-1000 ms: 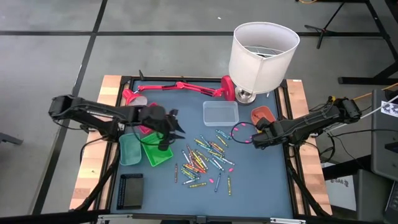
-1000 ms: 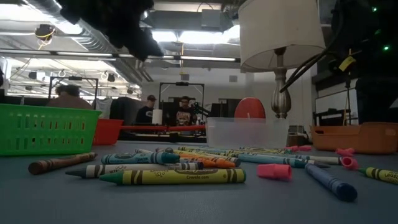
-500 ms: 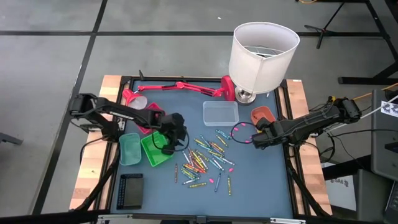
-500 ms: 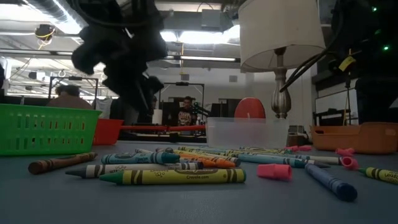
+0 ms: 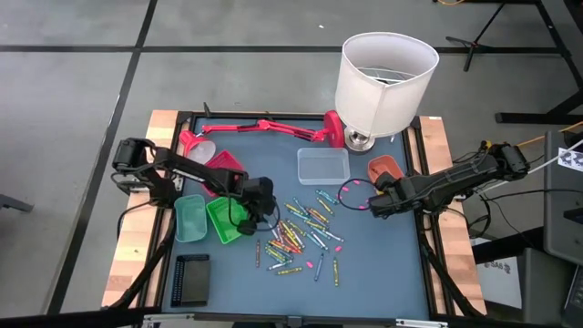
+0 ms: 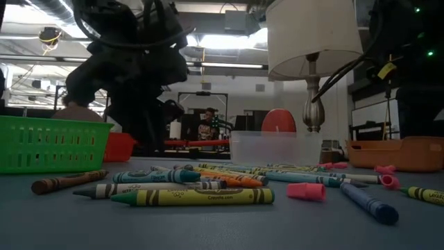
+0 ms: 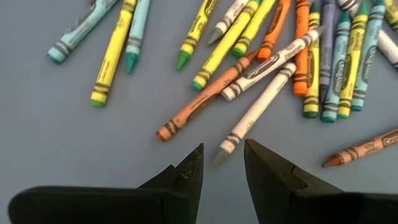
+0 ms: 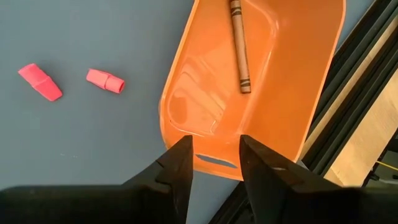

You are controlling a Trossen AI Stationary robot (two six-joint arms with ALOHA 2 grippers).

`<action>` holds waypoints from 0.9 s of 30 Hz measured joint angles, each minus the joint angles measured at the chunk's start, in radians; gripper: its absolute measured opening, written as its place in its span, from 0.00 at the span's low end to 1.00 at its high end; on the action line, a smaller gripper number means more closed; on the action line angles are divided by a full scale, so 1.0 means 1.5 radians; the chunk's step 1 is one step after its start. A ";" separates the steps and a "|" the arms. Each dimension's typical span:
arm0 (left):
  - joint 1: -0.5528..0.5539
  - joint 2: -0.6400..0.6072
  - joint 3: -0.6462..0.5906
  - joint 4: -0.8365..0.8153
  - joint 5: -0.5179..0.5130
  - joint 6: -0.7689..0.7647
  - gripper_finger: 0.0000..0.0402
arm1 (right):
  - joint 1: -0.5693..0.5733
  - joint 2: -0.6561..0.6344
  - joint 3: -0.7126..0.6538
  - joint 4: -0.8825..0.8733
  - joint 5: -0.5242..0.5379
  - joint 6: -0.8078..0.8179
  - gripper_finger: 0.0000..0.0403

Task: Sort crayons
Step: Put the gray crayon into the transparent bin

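Several crayons point(image 7: 273, 56) are crowding the white crayon point(image 7: 258, 109) my left claw point(image 7: 222, 163) is straddling with fingers apart, so I am risking nudging the brown one point(image 7: 205, 99) near it.

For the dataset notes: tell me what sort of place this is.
Probably a robotics lab or shared workshop: exposed ceiling ducts, people seated at workstations behind the table, and two robot arms over scattered crayons.
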 joint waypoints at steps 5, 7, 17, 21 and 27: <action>-0.018 0.000 0.000 0.029 -0.002 0.014 0.25 | 0.000 0.000 0.000 0.001 0.000 0.000 0.32; -0.026 0.000 0.000 0.040 -0.005 0.014 0.25 | 0.000 0.000 0.000 0.001 0.000 0.000 0.32; -0.060 0.000 0.067 -0.025 -0.040 0.015 0.25 | 0.000 0.000 0.000 0.051 0.000 0.000 0.32; -0.070 0.010 0.068 -0.037 -0.051 0.013 0.25 | 0.000 0.000 0.000 0.090 0.000 0.000 0.32; -0.076 0.067 0.068 -0.033 -0.062 0.014 0.25 | 0.000 0.000 0.000 0.116 0.000 0.000 0.32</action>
